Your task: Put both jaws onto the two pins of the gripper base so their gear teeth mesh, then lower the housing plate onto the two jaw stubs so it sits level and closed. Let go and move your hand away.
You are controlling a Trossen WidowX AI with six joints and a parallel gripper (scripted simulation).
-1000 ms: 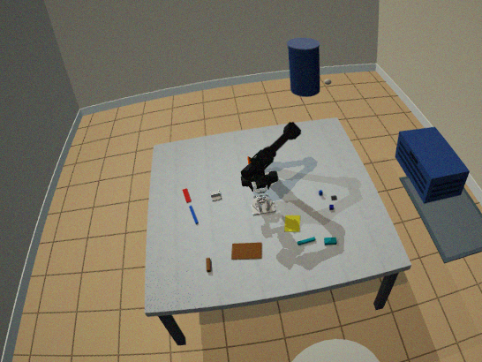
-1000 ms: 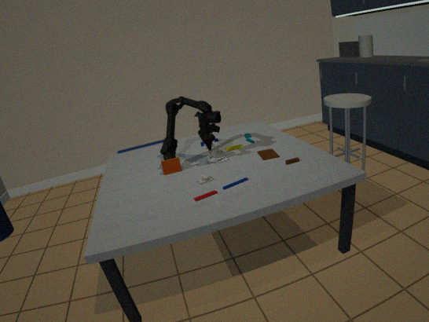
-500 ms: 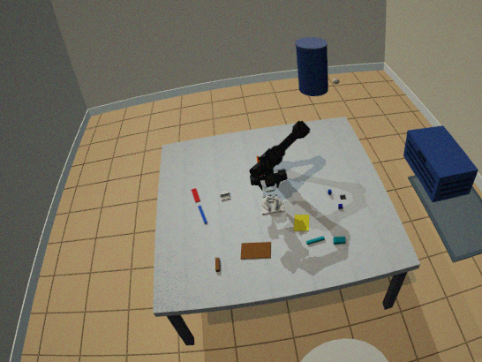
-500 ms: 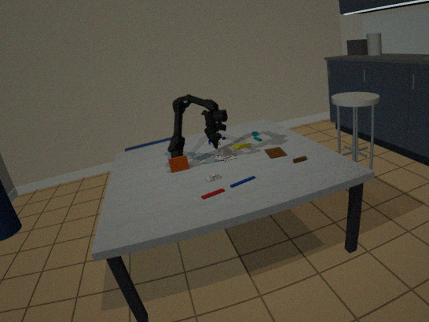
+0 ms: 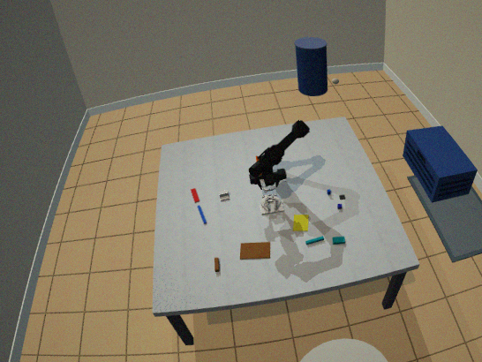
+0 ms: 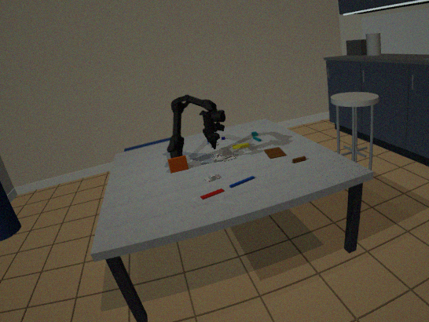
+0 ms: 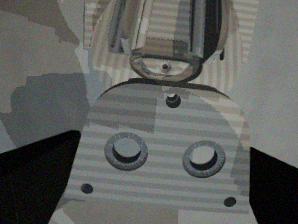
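Note:
The pale housing plate (image 7: 165, 187) has two ringed holes and three small dark holes. My gripper (image 7: 160, 147) (image 6: 214, 147) is shut on its side edges. The white gripper base (image 5: 265, 211) (image 7: 95, 22) stands on the table, partly hidden by the plate in the wrist view. Two long upright-looking jaws (image 7: 150, 22) lie side by side on it, beyond the plate's rounded edge. The plate hangs over the arm's side of the base; its exact height cannot be told. Light surfaces show through the ringed holes, but whether they are stubs is unclear. Gear teeth and pins are hidden or too small to tell.
A small pale bracket (image 5: 224, 196) (image 6: 213, 178), a red bar (image 5: 195, 195) and a blue bar (image 5: 201, 214) lie left of the base. A yellow plate (image 5: 301, 222) and a brown plate (image 5: 255, 251) lie nearby. An orange panel (image 6: 178, 164) stands near the arm's foot.

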